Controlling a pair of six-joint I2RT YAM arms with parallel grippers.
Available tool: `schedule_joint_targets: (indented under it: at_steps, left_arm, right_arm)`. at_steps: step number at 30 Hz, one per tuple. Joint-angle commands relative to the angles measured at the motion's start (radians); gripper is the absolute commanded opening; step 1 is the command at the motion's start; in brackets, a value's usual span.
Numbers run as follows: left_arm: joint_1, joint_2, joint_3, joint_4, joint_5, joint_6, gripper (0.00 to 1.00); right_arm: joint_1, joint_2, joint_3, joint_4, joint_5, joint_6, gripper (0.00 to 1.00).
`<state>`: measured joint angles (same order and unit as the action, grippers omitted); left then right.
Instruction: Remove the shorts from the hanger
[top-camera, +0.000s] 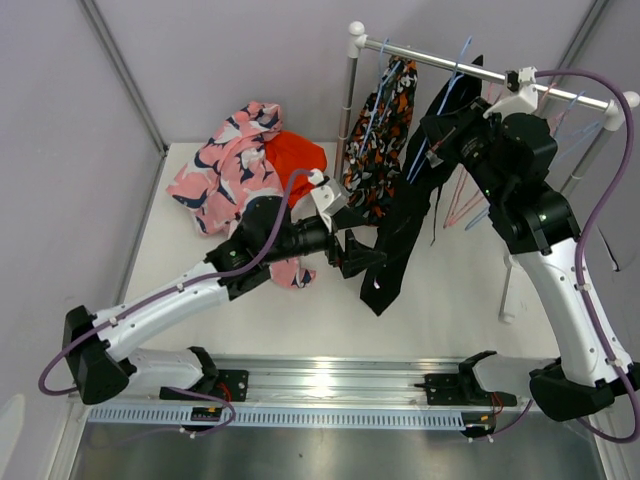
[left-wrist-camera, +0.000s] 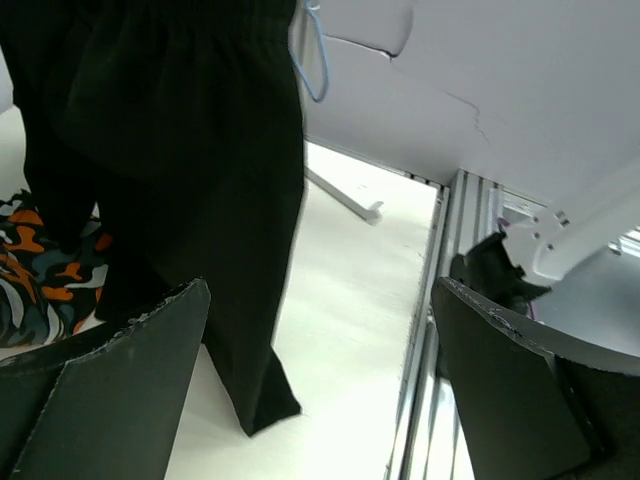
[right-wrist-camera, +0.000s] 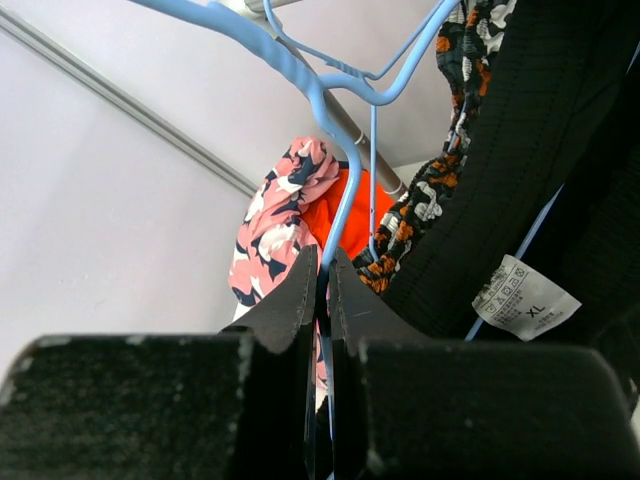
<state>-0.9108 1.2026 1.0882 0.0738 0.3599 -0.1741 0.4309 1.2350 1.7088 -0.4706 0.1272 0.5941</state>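
Working thru: pink shorts (top-camera: 225, 165) & orange-red shorts (top-camera: 295, 158) off, on table (top-camera: 470, 290) at 11 o'clock; black shorts (top-camera: 405, 215) & blotch shorts (top-camera: 380, 135) not yet off rail (top-camera: 440, 62). Your R tool (right-wrist-camera: 323, 270) pinches blue hanger (right-wrist-camera: 300, 75); L tool (left-wrist-camera: 318, 300) wide, empty.

The top view looks steeply down over the whole surface (top-camera: 450, 300). Both wrist views sit close in, and all three share the black shorts (top-camera: 400, 240).

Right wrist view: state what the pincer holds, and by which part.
The right pincer is shut on the blue hanger, pinching its downward-running bar.
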Motion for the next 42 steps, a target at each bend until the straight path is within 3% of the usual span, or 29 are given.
schedule_joint_targets:
  at_steps: [1, 10, 12, 13, 15, 16, 18, 22, 25, 28, 30, 34, 38, 41, 42]
  left_arm:
    - [-0.023, 0.029, 0.022, 0.142, -0.036, 0.024, 0.99]
    - [-0.033, 0.192, 0.064, 0.245, -0.03, 0.01, 0.99]
    - [-0.034, 0.218, 0.081, 0.267, -0.03, -0.002, 0.92]
    - [-0.036, 0.241, 0.088, 0.273, -0.033, -0.005, 0.73]
    - [-0.037, 0.255, 0.093, 0.285, -0.044, -0.013, 0.47]
    - [-0.037, 0.262, 0.093, 0.293, -0.061, -0.015, 0.27]
    - [-0.04, 0.264, 0.09, 0.293, -0.078, -0.022, 0.0]
    - [-0.074, 0.201, 0.023, 0.284, -0.14, -0.019, 0.0]
    - [-0.147, 0.074, -0.124, 0.299, -0.185, -0.019, 0.0]
    - [-0.267, -0.064, -0.339, 0.327, -0.281, -0.019, 0.0]
    - [-0.362, -0.133, -0.398, 0.334, -0.366, -0.024, 0.0]
    - [-0.418, -0.164, -0.528, 0.359, -0.45, -0.099, 0.0]
    - [-0.418, -0.106, -0.464, 0.313, -0.573, -0.087, 0.0]
    - [-0.399, 0.026, -0.282, 0.21, -0.682, -0.044, 0.0]
    - [-0.389, 0.064, -0.148, 0.184, -0.703, -0.039, 0.0]
  right_arm:
    - [0.006, -0.062, 0.009, 0.086, 0.0, 0.009, 0.0]
    - [0.006, -0.117, -0.011, 0.07, 0.018, 0.015, 0.0]
    - [0.006, -0.12, -0.011, 0.069, 0.02, 0.013, 0.0]
    - [0.005, -0.12, -0.011, 0.066, 0.02, 0.012, 0.0]
    - [0.006, -0.123, -0.009, 0.056, 0.025, 0.01, 0.0]
    - [0.005, -0.126, -0.009, 0.053, 0.026, 0.006, 0.0]
    - [0.005, -0.132, -0.009, 0.046, 0.04, 0.003, 0.0]
    - [0.002, -0.132, -0.002, 0.036, 0.058, -0.013, 0.0]
    - [-0.02, -0.117, 0.015, 0.023, 0.057, -0.027, 0.0]
    - [-0.072, -0.106, 0.029, 0.017, 0.019, -0.027, 0.0]
    - [-0.116, -0.1, 0.038, 0.013, -0.009, -0.017, 0.0]
    - [-0.172, -0.098, 0.051, 0.003, -0.044, -0.002, 0.0]
    - [-0.184, -0.118, 0.045, -0.02, -0.057, 0.021, 0.0]
    - [-0.182, -0.132, 0.046, -0.062, -0.098, 0.045, 0.0]
    - [-0.182, -0.135, 0.043, -0.08, -0.11, 0.053, 0.0]
